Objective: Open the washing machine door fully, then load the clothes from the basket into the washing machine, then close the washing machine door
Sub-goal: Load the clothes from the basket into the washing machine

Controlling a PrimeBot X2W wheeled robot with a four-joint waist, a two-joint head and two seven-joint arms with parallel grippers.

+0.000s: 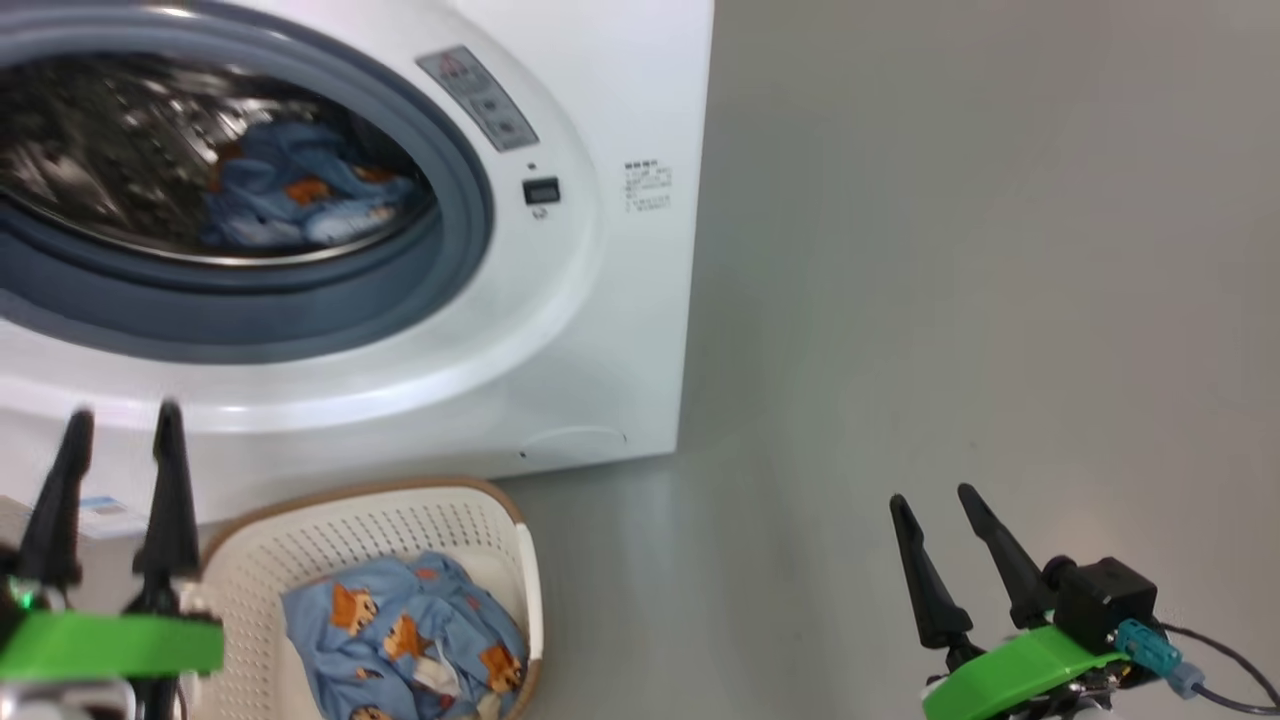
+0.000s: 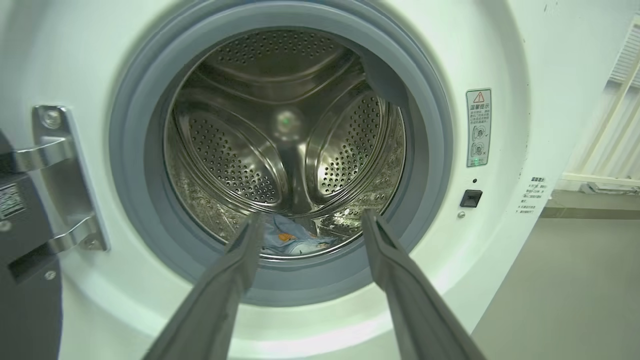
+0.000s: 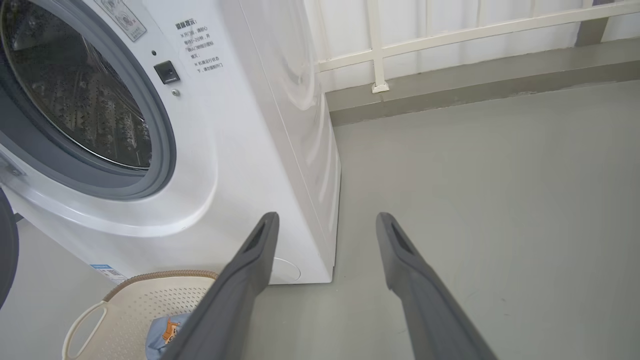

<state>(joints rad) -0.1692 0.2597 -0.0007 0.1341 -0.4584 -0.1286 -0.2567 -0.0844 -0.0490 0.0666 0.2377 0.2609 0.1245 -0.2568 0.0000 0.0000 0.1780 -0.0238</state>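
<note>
The white washing machine [image 1: 600, 300] stands open, and light blue clothes [image 1: 290, 200] lie low in its steel drum [image 2: 280, 140]. More blue printed clothes [image 1: 410, 630] lie in the cream basket [image 1: 300, 550] on the floor before it. The washing machine door [image 2: 25, 260] is swung out to the left, its metal hinge [image 2: 60, 175] showing. My left gripper [image 1: 125, 415] is open and empty, above the basket's left side, pointing at the drum mouth. My right gripper [image 1: 935, 495] is open and empty over bare floor, right of the machine.
Grey floor [image 1: 950, 250] spreads to the right of the machine. A white railing [image 3: 450, 35] and a low grey kerb [image 3: 475, 80] run behind it. The grey rubber gasket [image 2: 430, 125] rings the drum mouth.
</note>
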